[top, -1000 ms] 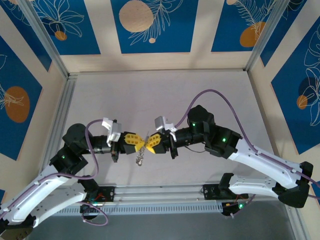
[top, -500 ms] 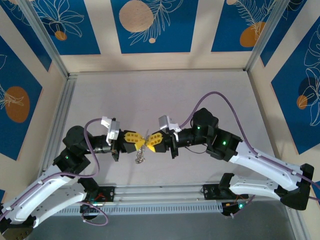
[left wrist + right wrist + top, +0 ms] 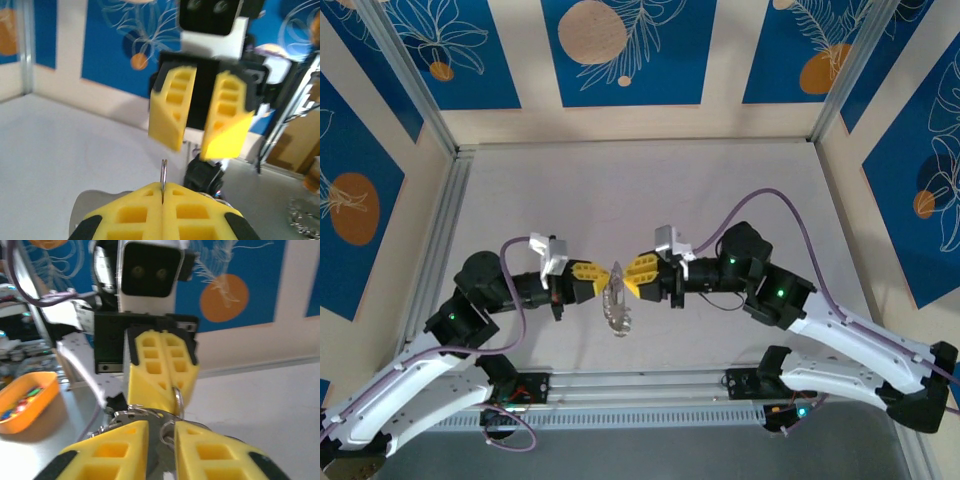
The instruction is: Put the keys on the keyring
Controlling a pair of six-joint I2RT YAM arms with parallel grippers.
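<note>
Two hands: left hand point(image 3: 603, 284) clamped on keyring point(image 3: 163, 176); right hand point(image 3: 631, 279) slightly apart.

A robotics lab cell: a pale grey bench point(image 3: 720, 180) fenced by silver aluminium frame rails point(image 3: 442, 240), blue leaf-printed wall panels point(image 3: 620, 50) behind, two white robot arms point(image 3: 405, 378).

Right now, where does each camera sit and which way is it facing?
Top external: above, behind the robot, looking down on the table; left arm, right arm, left gripper, right gripper.
Left wrist: on the left arm, facing the right gripper; own fingers shut on the keyring.
Right wrist: on the right arm, facing the left gripper; own fingers apart.
Shared: both wrist views show the keyring.
</note>
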